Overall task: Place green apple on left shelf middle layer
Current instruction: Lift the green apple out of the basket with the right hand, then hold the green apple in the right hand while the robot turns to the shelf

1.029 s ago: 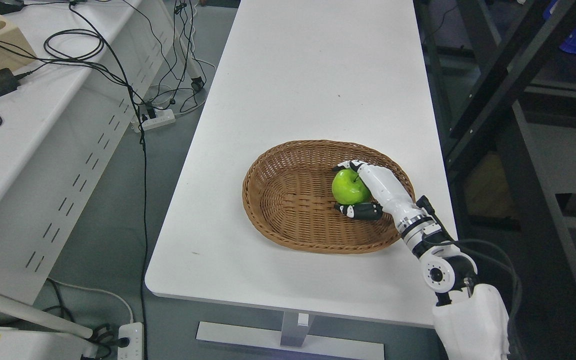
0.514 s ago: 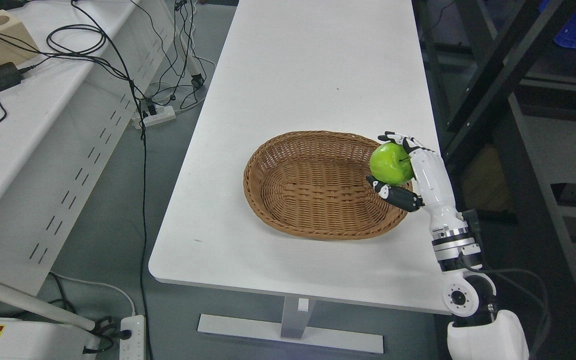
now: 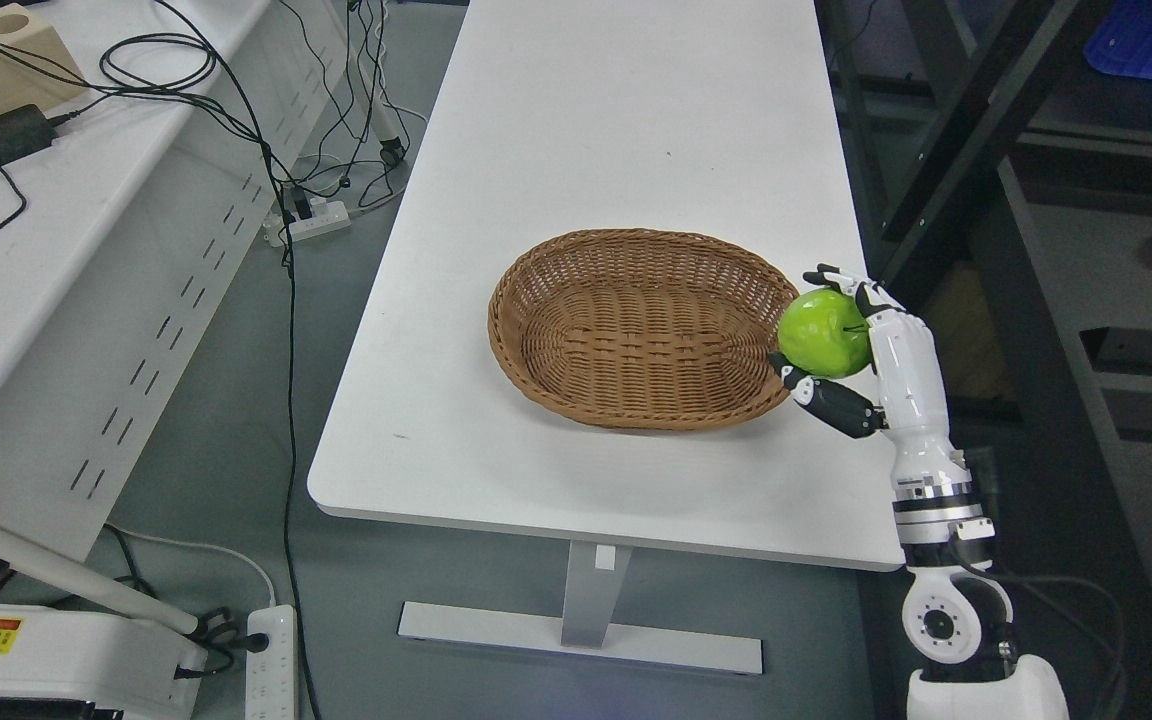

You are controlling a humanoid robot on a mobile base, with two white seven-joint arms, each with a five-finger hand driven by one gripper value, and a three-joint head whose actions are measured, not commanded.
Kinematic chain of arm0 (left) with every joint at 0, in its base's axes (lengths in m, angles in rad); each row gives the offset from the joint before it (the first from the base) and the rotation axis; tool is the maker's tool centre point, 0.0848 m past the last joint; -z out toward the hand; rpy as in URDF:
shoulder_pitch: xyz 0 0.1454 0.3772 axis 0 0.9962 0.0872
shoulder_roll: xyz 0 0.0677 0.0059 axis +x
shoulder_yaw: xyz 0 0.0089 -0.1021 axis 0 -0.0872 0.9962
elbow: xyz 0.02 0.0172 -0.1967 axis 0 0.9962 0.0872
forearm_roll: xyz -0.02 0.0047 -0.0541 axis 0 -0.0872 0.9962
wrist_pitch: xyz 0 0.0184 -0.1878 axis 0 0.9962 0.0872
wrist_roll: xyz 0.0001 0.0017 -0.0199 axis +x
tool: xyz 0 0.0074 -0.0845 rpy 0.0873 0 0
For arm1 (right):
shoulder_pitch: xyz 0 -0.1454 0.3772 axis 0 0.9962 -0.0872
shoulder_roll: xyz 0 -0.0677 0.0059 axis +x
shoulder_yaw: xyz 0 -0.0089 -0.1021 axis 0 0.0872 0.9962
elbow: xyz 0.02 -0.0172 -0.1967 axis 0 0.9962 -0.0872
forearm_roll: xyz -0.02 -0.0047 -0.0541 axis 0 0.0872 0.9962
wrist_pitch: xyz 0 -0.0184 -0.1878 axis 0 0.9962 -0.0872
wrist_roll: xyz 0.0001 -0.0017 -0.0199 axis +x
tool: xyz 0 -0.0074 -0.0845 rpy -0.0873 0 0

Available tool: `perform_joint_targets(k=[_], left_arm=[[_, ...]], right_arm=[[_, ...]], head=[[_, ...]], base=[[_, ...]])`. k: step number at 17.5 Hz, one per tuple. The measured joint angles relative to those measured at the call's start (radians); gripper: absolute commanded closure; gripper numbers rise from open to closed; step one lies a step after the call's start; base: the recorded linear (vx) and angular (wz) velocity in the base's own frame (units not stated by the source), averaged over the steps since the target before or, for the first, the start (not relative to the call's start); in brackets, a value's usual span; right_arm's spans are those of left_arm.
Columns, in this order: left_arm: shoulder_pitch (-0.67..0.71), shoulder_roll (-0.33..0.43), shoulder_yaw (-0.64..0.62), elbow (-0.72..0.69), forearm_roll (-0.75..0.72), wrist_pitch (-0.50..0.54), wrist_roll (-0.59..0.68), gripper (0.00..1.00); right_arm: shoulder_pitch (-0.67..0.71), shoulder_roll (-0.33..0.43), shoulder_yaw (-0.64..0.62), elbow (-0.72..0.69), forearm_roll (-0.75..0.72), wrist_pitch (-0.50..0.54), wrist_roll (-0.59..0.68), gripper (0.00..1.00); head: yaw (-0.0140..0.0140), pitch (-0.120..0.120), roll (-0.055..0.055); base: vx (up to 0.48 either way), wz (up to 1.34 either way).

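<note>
On the white table (image 3: 586, 200) the wicker basket (image 3: 636, 330) lies empty. Just right of its rim, the right robot hand (image 3: 851, 345) has its fingers curled round the green apple (image 3: 824, 334), held clear above the table's edge. The smooth, round apple could slip from so few fingertips if the arm swings sharply toward the dark shelf (image 3: 1086, 300) at right.

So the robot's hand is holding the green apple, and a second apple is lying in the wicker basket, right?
Not quite. The right hand does hold the green apple, but the wicker basket has nothing in it, as the head view shows.
</note>
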Motion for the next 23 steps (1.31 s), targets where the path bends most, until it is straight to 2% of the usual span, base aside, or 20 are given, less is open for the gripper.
perform_joint_targets(k=[10, 23], left_arm=[[0.000, 0.000, 0.001, 0.000, 0.000, 0.000, 0.000, 0.00], [0.000, 0.000, 0.000, 0.000, 0.000, 0.000, 0.000, 0.00]], right_arm=[[0.060, 0.047, -0.029, -0.021, -0.019, 0.002, -0.002, 1.00], [0.125, 0.068, -0.031, -0.029, -0.057, 0.008, -0.002, 1.00]], head=[[0.0000, 0.000, 0.000], [0.0000, 0.000, 0.000]], base=[[-0.172, -0.12], [-0.253, 0.10]])
